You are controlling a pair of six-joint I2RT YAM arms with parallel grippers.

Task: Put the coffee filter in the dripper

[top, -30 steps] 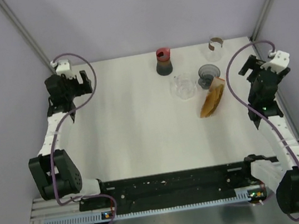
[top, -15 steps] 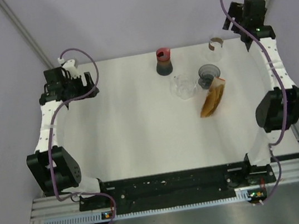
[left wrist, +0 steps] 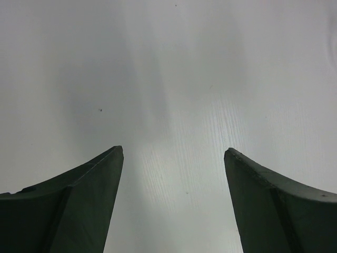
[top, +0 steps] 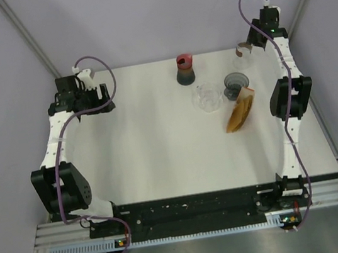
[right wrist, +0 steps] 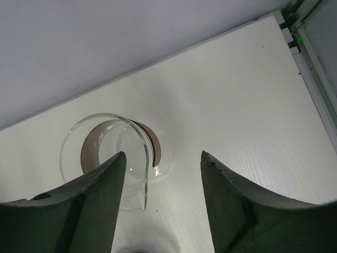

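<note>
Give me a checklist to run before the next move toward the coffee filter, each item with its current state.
1. Nothing in the left gripper, jaws apart: ok.
2. Nothing in the right gripper, jaws apart: ok.
3. The coffee filter lies free on the table beside the grey cone: ok.
4. The right gripper is above the filter: not ok; it hangs by the glass vessel at the far corner.
5. One filter or a stack: cannot tell.

The right arm [top: 287, 83] has swung to the far right corner, its gripper [right wrist: 163, 158] over the brown-banded glass [right wrist: 105, 153].
</note>
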